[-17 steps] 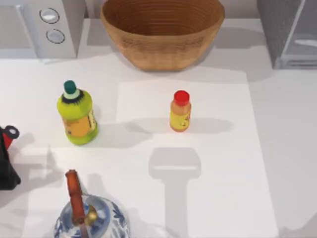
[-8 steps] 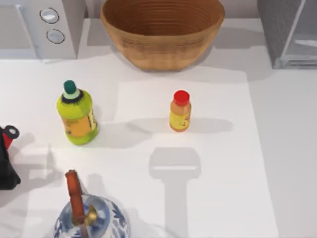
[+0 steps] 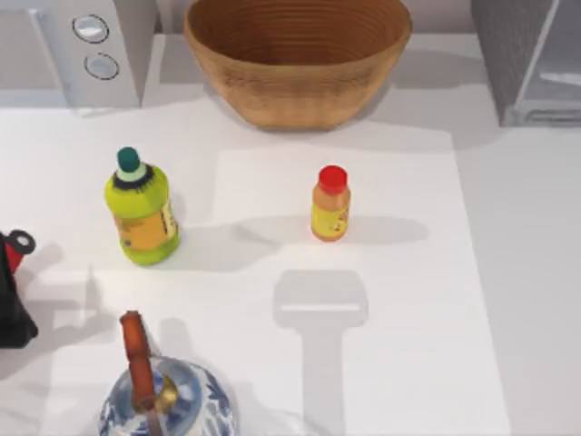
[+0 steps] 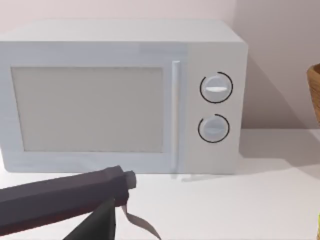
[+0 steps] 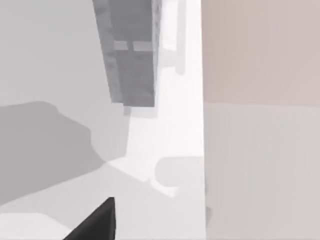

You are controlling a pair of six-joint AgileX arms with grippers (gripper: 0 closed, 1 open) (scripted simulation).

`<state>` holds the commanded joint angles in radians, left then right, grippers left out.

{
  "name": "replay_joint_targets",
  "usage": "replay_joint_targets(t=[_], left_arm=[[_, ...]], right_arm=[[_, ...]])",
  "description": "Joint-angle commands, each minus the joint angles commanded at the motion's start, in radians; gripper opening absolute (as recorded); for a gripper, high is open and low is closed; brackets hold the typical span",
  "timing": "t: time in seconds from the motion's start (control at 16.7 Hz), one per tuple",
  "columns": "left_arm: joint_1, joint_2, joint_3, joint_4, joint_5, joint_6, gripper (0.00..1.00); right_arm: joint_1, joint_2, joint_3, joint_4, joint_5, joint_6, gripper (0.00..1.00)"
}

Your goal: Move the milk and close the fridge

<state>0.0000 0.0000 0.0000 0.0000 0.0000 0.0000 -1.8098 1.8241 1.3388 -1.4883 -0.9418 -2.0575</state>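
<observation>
The milk is out of view. The fridge (image 3: pixel 531 54), a grey box with a textured side and a pale door panel, stands at the table's back right corner. Its grey side (image 5: pixel 131 50) appears again in the right wrist view, some way off. A dark part of my right gripper (image 5: pixel 95 222) juts in at the edge of that view, over bare white table. A dark part of my left gripper (image 4: pixel 107 200) hangs in front of the microwave (image 4: pixel 125 95), above the table at the left.
A wicker basket (image 3: pixel 298 59) sits at the back centre, with the microwave (image 3: pixel 77 45) at the back left. A green bottle (image 3: pixel 141 211), an orange red-capped bottle (image 3: pixel 330 205), a blue-white teapot (image 3: pixel 163 404) and a red-black object (image 3: pixel 11 291) also stand on the table.
The faint shadows near the table's left edge have shifted slightly. No object has moved.
</observation>
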Motion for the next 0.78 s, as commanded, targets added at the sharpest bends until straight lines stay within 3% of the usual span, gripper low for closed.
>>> replay_joint_targets(t=[0.42,0.78], left_arm=[[0.000,0.000,0.000,0.000,0.000,0.000,1.00],[0.000,0.000,0.000,0.000,0.000,0.000,1.00]], right_arm=[[0.069,0.006,0.011,0.062,-0.003,0.067,1.00],[0.394,0.025,0.059,0.400,0.013,0.471,1.00]])
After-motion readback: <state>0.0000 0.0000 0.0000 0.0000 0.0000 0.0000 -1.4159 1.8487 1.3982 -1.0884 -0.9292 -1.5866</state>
